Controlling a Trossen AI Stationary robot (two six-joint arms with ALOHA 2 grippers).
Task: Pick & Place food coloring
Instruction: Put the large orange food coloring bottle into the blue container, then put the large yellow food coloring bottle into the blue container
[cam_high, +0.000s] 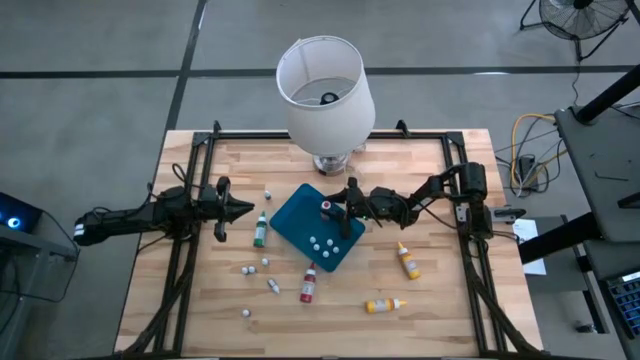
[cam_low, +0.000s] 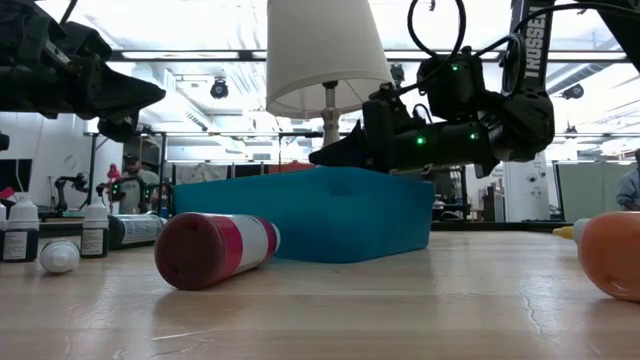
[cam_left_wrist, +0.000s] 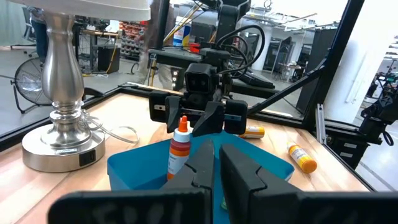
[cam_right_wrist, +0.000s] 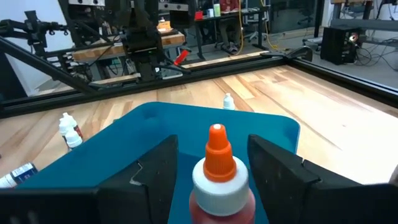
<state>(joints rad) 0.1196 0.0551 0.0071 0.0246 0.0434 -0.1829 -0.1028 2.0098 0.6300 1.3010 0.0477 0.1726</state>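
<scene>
Right gripper (cam_high: 340, 208) sits over the blue tray (cam_high: 290, 222) at tabletop centre, jaws spread either side of an upright red bottle (cam_right_wrist: 217, 180) with an orange tip, standing in the tray. Left gripper (cam_high: 243, 209) waits at 9 o'clock, jaws pressed together. Other bottles lie outside the tray: green (cam_high: 260, 231), red (cam_high: 309, 284), and two orange (cam_high: 408, 260) toward 4 o'clock.

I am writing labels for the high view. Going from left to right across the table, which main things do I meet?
Left gripper → green bottle → red bottle lying flat → blue tray → right gripper over the tray → yellow-orange bottle.
</scene>
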